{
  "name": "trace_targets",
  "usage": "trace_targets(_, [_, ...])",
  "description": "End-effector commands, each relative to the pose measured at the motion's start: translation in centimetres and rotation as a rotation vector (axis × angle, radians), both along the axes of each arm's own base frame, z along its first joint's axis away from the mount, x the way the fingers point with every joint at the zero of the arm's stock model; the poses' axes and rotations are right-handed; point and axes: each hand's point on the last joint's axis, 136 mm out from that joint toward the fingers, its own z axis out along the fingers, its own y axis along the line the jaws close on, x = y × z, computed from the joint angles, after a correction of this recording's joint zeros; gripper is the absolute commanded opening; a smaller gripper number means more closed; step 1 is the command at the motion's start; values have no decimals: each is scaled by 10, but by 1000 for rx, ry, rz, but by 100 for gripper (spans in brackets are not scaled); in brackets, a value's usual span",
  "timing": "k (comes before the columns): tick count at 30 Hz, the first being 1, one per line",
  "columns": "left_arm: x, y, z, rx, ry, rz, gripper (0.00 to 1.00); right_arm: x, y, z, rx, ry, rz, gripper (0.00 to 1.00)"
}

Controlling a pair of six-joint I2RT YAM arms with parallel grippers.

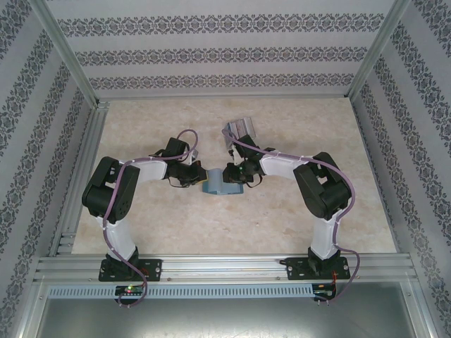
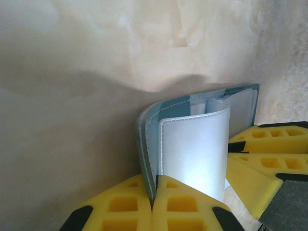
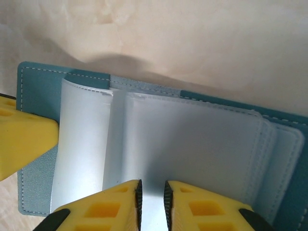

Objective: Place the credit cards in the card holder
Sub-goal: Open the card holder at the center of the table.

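beige marbled table (image 1: 141,232): teal card holder (image 1: 218,186) mid-table, held open between both arms. left gripper (image 2: 154,195) pinched tight on its cover, right gripper (image 3: 152,190) part open over the inner sleeves. credit cards (image 1: 243,128) fanned just behind, not yet loaded. next: one claw frees up, fetches a card.

Robot test enclosure, aluminium frame rails (image 1: 225,266), patterned wallpaper panels (image 1: 225,55), marble-look tabletop (image 1: 282,225)

I've got both hands meeting mid-table at the card holder (image 1: 215,187). Left hand (image 1: 195,177) is at its left end, right hand (image 1: 230,174) at its right. Credit cards (image 1: 238,132) are fanned on the table (image 1: 141,232), just beyond.
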Motion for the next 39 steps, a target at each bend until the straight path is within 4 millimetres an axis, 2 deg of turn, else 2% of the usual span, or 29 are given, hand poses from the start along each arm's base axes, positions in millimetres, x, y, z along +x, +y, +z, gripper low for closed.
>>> trace_targets(1, [-8, 4, -10, 36, 24, 10, 7, -10, -23, -24, -94, 33, -17, 24])
trace_targets(6, [-6, 2, -6, 19, 25, 13, 11, -14, -22, -34, -101, 54, -16, 24])
trace_targets(12, [-5, 1, 9, -4, -12, 20, 17, -10, -27, -28, -109, 36, -22, 24])
trace_targets(20, [-5, 7, 25, 23, -66, 32, 16, -10, -27, -27, -79, 43, -41, 24])
trace_targets(27, [-15, 21, 17, 72, -61, 67, 15, -13, -26, -30, -67, 55, -40, 25])
trace_targets(35, [-21, 22, 6, 67, -49, 79, 11, -15, -23, -31, -48, 53, -45, 25])
trace_targets(39, [-19, 14, 3, 20, -39, 71, 11, -15, -21, -30, -38, 52, -41, 25])
